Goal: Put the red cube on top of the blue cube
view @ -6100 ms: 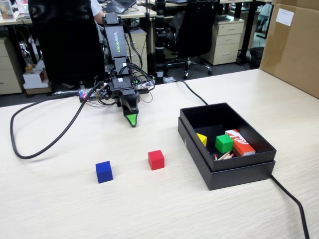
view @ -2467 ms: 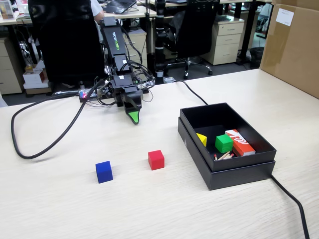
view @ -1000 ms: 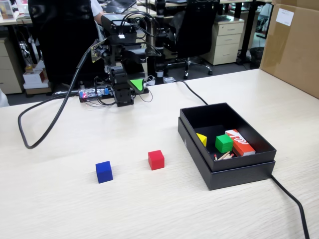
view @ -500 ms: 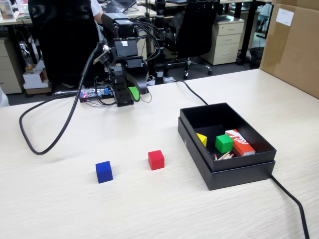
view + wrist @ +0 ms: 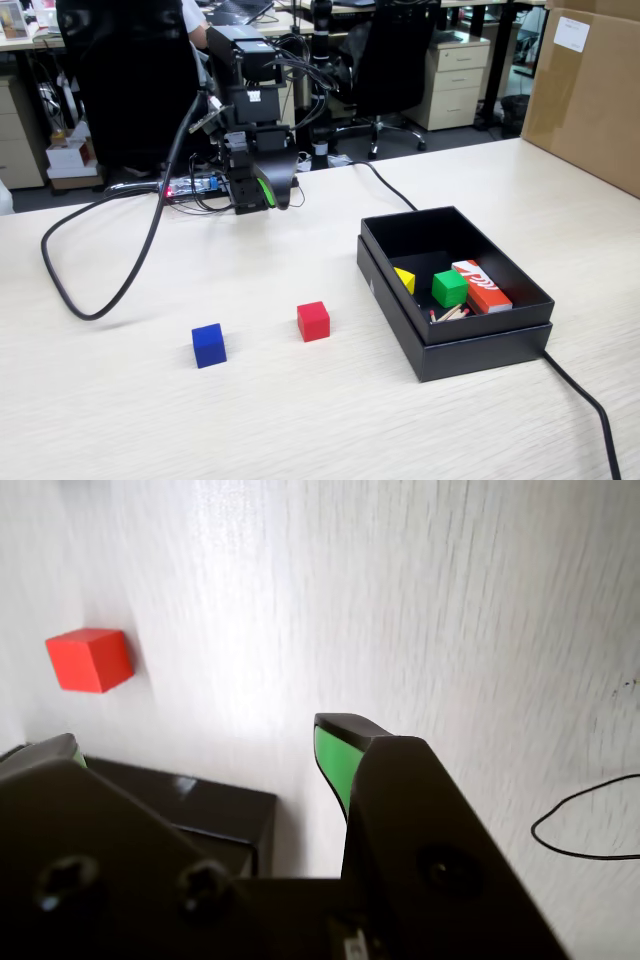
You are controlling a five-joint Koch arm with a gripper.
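1. Office furniture fills the background of the fixed view: dark swivel chairs, drawer cabinets and a large cardboard box [image 5: 588,90] at the right edge.
2. A pale wood-grain bench [image 5: 300,420] carries everything in the foreground.
3. The red cube [image 5: 313,321] sits on the bare bench near the middle of the fixed view; in the wrist view it shows at the upper left [image 5: 90,660].
4. The blue cube [image 5: 208,345] sits to the left of the red one in the fixed view and slightly nearer the camera, apart from it, with bare bench between them.
5. The arm [image 5: 250,100] stands at the far side of the bench, folded over its base, well apart from both cubes.
6. Its pincer [image 5: 268,192] hangs tip-down above the bench, just in front of the base.
7. In the wrist view the pincer [image 5: 200,750] stands parted: a green-faced finger [image 5: 335,760] on the right, the other at the left edge, with open space between and nothing in it.
8. A black open box [image 5: 440,345] rests on the right part of the bench.
9. Inside it lie a yellow piece [image 5: 404,280], a green cube [image 5: 449,288] and a red-orange box with white markings [image 5: 482,285].
10. A thick black cable [image 5: 95,270] loops across the left of the bench to the arm, and another cable [image 5: 590,410] runs from behind the black box toward the lower right.
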